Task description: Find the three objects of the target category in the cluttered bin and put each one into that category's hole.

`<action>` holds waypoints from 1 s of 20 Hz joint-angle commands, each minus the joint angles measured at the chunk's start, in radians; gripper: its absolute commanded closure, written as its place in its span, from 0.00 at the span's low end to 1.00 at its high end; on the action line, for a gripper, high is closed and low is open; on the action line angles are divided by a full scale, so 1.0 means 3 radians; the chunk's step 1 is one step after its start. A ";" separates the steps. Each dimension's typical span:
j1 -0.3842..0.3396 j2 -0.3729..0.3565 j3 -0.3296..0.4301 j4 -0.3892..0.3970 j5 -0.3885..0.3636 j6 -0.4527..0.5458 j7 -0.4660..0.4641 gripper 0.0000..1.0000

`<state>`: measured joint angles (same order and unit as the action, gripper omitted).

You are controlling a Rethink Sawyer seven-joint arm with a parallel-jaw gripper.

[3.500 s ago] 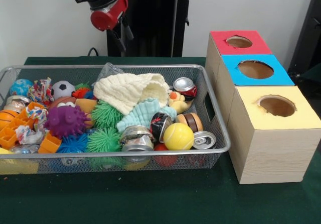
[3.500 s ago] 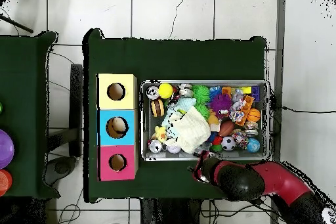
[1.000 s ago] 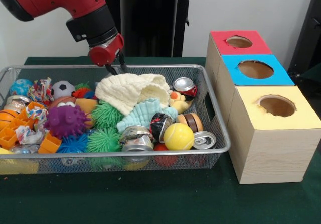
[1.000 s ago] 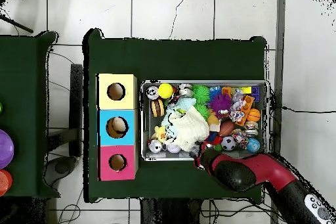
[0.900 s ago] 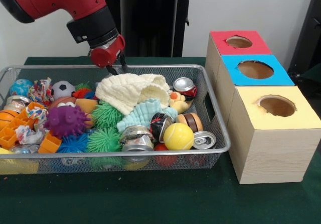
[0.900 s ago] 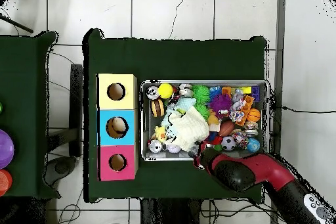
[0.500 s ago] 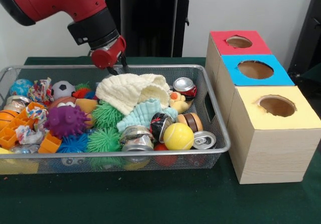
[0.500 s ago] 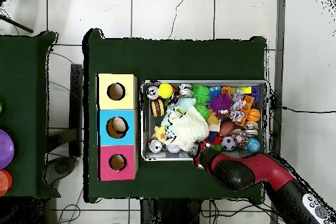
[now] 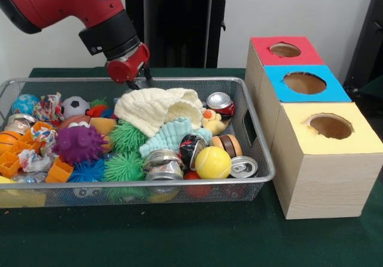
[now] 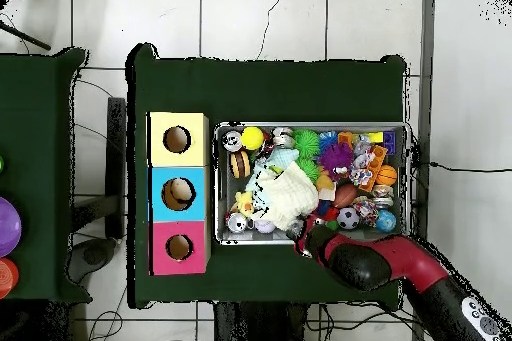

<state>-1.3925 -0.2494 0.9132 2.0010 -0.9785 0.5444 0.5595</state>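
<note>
No text, label, brand, number or sign can be read anywhere in either view.

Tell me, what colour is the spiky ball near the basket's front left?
Purple. The spiky ball shows best in the front view.

Light: bright, even, indoor
Shadows: soft and faint under the bin [image 9: 179, 81]
Glare: small glints on the can tops [image 9: 219, 100]
Focus: both views reasonably clear
</note>
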 commanded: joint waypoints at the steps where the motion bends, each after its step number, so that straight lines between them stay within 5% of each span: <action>1: -0.0051 0.0232 -0.0291 -0.0429 -0.0216 0.0185 -0.0653 0.00; 20: -0.0231 0.0413 -0.0360 -0.0529 -0.0246 0.0190 -0.0751 0.00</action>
<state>-1.4569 -0.1747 0.9110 1.9853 -0.9807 0.5154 0.5595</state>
